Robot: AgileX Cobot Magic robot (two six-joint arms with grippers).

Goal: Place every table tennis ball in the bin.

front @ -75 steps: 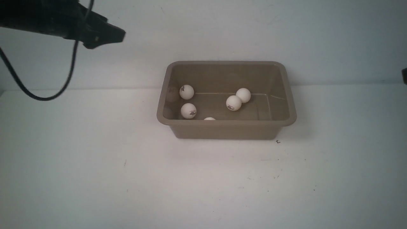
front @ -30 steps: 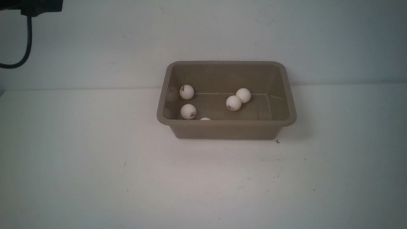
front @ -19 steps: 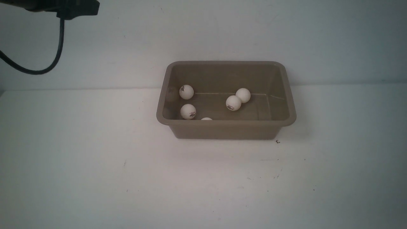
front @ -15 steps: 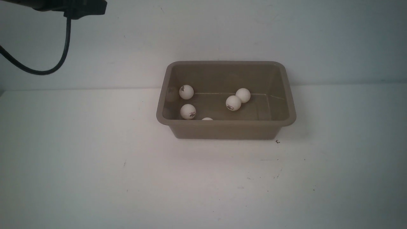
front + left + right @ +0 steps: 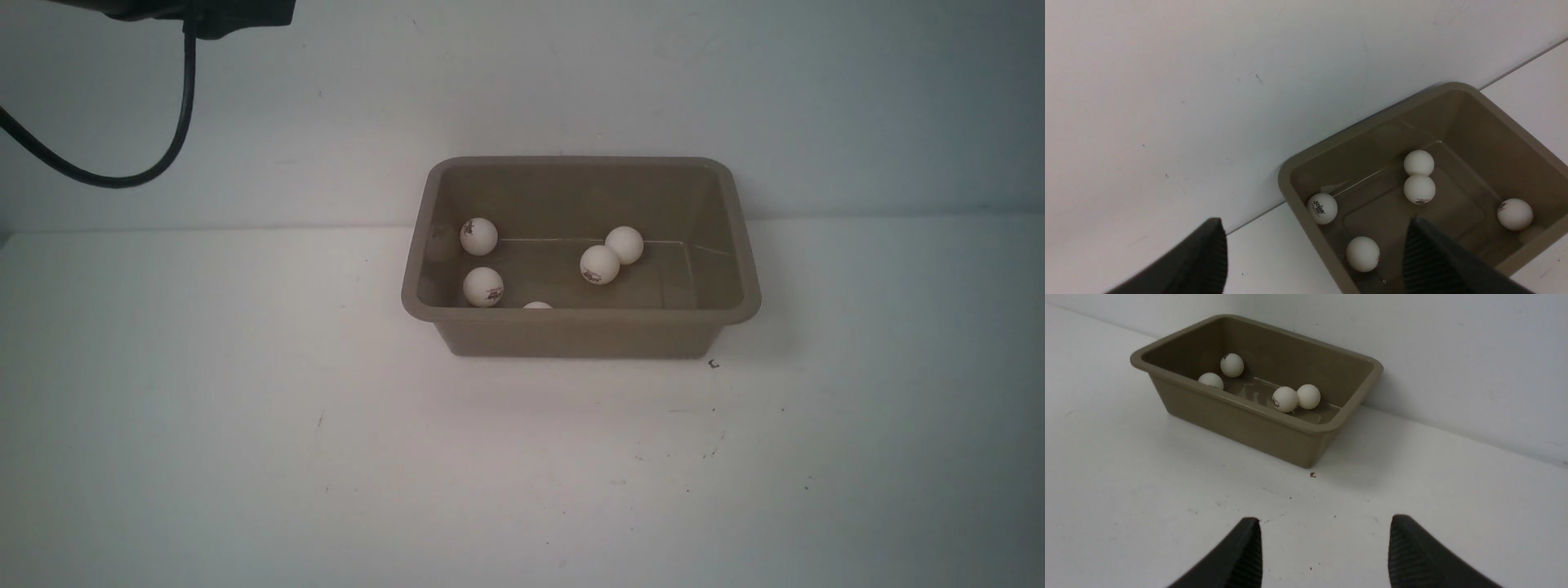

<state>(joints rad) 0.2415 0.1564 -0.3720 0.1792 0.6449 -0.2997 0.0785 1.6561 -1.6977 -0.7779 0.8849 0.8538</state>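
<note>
Taupe plastic, rounded corners: the bin (image 5: 581, 331) sits against the wall at about 12 o'clock on the white surface (image 5: 326, 457), its long axis running 9 to 3 in the front view. I count six balls (image 5: 1419, 189) inside it. In the front view two sit by the 9 o'clock wall, one (image 5: 478, 236) further back and one (image 5: 483, 287) nearer me; two touch each other near the middle, one (image 5: 600, 265) in front of the other (image 5: 624, 245); the fifth (image 5: 537, 305) shows only its top over the near rim, and the sixth is hidden behind that rim. I see no ball out on the surface in any view, so I judge the task done as far as these pictures go.

The left end effector (image 5: 1314, 245) stands wide, with nothing between its jaws. It hangs high, up and toward 10 o'clock from the bin, looking down into the bin's left end; in the front view only a dark piece of that arm and its cable (image 5: 122, 175) show at the top corner. From there the balls lie below and ahead, toward 3 o'clock.

The right end effector (image 5: 1323, 547) is parted too, somewhat narrower, and empty. It hangs well above the surface, well apart from the bin, which lies toward 10 o'clock from it. The left arm is the nearer one to the bin.

If any move is left, I judge it is only pulling both arms clear.
</note>
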